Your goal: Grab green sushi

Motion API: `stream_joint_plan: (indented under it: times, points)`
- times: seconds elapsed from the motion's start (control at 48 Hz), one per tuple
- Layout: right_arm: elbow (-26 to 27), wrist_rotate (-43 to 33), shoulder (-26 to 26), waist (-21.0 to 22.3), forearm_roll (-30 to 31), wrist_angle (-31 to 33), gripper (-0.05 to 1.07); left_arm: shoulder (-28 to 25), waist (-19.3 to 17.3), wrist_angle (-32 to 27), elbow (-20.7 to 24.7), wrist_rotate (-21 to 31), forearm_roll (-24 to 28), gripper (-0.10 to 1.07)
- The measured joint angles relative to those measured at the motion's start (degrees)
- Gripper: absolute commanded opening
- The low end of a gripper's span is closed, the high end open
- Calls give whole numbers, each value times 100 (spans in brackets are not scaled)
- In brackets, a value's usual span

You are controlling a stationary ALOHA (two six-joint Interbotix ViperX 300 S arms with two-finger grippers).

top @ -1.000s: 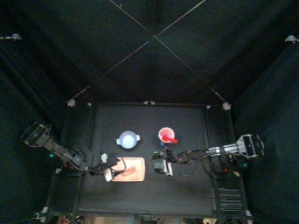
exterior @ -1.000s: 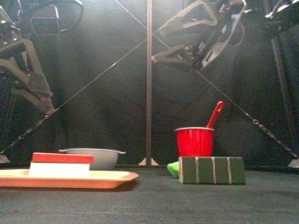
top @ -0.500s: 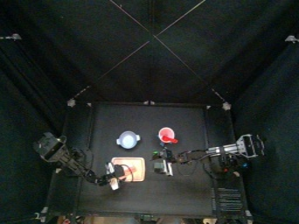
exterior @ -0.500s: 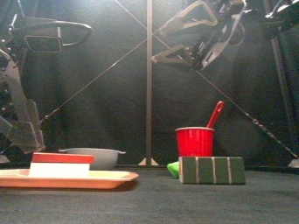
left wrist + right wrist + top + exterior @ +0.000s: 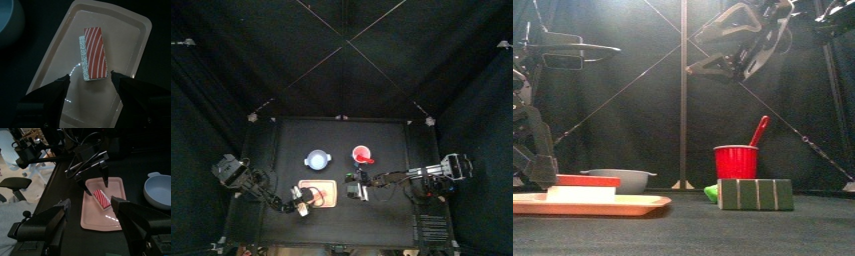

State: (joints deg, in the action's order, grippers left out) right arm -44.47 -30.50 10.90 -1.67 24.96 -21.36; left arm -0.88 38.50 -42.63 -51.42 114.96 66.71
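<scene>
The green sushi (image 5: 711, 192) is the green striped block on the table in front of the red cup (image 5: 736, 161), with a tiny bright green piece half hidden behind it. It does not show in the left wrist view. My left gripper (image 5: 92, 79) hangs open over the pinkish board (image 5: 127, 35), its jaws on either side of the near end of a red-striped white piece (image 5: 93, 54). My right gripper (image 5: 90, 203) is open and holds nothing. It faces the same board (image 5: 103, 213) from the other side, with the left gripper (image 5: 90, 164) beyond it.
A blue dish (image 5: 317, 158) sits behind the board (image 5: 315, 192), and the red cup (image 5: 362, 155) with a red stick in it stands to its right. Black curtains close in the back, left and right. Past the open front the right wrist view shows a room with a chair (image 5: 17, 183).
My left arm has swung in and come down over the board, and its gripper now straddles the red-striped piece. The right arm has stayed still.
</scene>
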Motion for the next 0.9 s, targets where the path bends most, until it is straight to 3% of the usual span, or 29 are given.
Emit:
stream_joint_plan:
  times: [0.521,0.896]
  points:
    - [9,0,-62,9,0,0,96,-299,-220,176,0,457,352,98]
    - [0,0,-97,9,-9,0,96,-483,-334,308,70,475,369,96]
